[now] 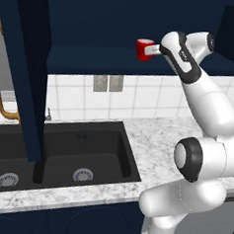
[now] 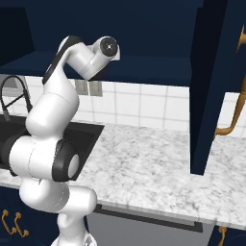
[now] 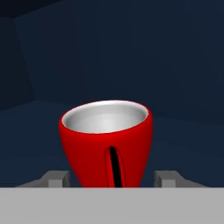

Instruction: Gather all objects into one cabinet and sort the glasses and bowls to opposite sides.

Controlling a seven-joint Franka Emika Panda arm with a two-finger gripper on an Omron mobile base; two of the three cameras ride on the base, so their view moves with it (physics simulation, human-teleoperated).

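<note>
The red mug [image 1: 142,49] stands upright on the shelf of the dark navy wall cabinet [image 1: 93,60], handle side toward my hand. My gripper [image 1: 150,51] reaches into the cabinet at mug height. In the hand view the mug [image 3: 105,135] fills the middle, its handle facing the camera and its pale inside showing. My gripper [image 3: 111,178] is open around its lower part, one fingertip [image 3: 56,178] on each side with a narrow gap to the red wall. The cabinet shelf [image 3: 26,127] runs dark behind it. In the right base view my arm hides the mug.
An open navy cabinet door [image 1: 30,73] hangs over the black double sink [image 1: 62,154]. Another open door [image 2: 211,81] hangs over the speckled counter [image 2: 144,158]. A dark faucet [image 2: 12,96] stands at the sink's far side.
</note>
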